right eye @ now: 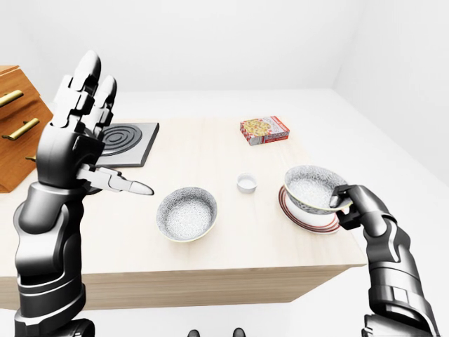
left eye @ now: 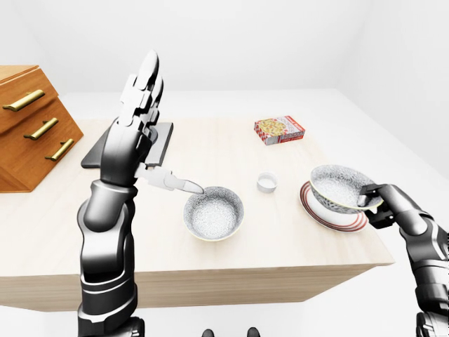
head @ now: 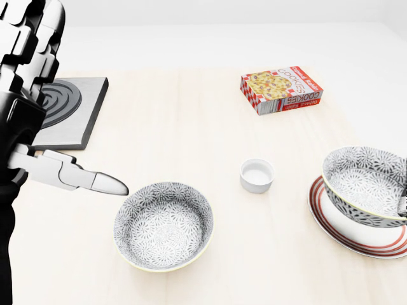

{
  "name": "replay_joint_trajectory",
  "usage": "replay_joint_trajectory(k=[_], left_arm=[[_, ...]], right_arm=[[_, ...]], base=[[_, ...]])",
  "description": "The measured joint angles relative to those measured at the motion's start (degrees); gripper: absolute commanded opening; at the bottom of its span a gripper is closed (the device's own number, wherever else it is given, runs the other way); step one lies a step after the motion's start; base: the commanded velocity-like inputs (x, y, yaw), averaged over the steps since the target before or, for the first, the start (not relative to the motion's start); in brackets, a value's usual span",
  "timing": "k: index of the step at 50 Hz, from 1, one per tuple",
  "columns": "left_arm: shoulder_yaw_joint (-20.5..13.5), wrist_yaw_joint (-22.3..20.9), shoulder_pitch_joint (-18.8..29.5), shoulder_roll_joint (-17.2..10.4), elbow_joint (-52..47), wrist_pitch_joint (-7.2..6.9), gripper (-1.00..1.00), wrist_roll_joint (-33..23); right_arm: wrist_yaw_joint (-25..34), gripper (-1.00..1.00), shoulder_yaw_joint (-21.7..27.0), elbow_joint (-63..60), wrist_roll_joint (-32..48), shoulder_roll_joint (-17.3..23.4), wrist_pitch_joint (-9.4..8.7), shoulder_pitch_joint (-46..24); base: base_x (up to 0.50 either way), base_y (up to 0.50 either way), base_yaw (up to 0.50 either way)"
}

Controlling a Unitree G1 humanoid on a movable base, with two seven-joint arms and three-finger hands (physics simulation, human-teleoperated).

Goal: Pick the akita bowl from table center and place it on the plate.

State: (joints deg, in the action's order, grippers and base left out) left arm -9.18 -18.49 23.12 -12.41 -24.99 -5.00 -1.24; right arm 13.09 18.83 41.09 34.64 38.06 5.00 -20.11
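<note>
An akita bowl, grey-patterned with a pale rim, is tilted over the red-ringed plate at the right of the table. My right hand is shut on its right rim. I cannot tell whether the bowl's base touches the plate. A second bowl of the same pattern stands on the table near the middle. My left hand is raised above the table's left half, open, with the fingers up. Its thumb points toward that second bowl without touching it.
A small white cup stands between the two bowls. A cookies box lies toward the top right. A black hotplate sits at the left, and a wooden drawer cabinet beyond it. The table's near edge runs below the bowls.
</note>
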Motion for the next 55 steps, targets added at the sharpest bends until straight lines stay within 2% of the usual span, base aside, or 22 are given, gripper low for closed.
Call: replay_joint_trajectory(k=[28, 30, 31, 32, 33, 47, 55], left_arm=[[0.2, -0.3, -0.6, 0.4, 0.4, 0.00, 1.00, -0.4], [0.2, -0.3, -0.7, 0.4, 0.4, 0.00, 1.00, -0.4], [0.3, -0.3, -0.7, 0.4, 0.4, 0.00, 1.00, -0.4], [0.3, -0.3, -0.7, 0.4, 0.4, 0.00, 1.00, -0.4], [0.3, -0.3, -0.7, 0.5, 0.4, 0.00, 1.00, -0.4], [0.4, -0.1, -1.0, 0.7, 0.9, 0.00, 1.00, -0.4], [0.3, 0.0, -1.0, 0.8, 1.1, 0.00, 1.00, -0.3]], right_arm=[[-7.1, -1.00, -6.4, 14.1, 1.2, 0.6, -0.01, -7.6], [-7.4, -0.58, -6.7, 14.6, 1.2, 0.6, -0.02, -7.7], [-7.6, -0.21, -6.8, 14.8, 1.3, 0.6, -0.01, -7.8], [-7.9, 0.76, -6.9, 15.0, 1.0, 0.6, 0.00, -7.8], [-8.1, 1.00, -6.9, 15.2, 0.5, 0.7, 0.00, -7.9], [-10.0, 1.00, -6.5, 16.1, -3.4, 1.1, 0.00, -7.2], [-7.7, 1.00, -4.2, 8.8, -4.5, 0.8, 0.00, -3.3]], base=[[0.00, 0.00, 0.00], [0.00, 0.00, 0.00], [0.00, 0.00, 0.00], [0.00, 0.00, 0.00], [0.00, 0.00, 0.00], [0.00, 0.00, 0.00], [0.00, 0.00, 0.00]])
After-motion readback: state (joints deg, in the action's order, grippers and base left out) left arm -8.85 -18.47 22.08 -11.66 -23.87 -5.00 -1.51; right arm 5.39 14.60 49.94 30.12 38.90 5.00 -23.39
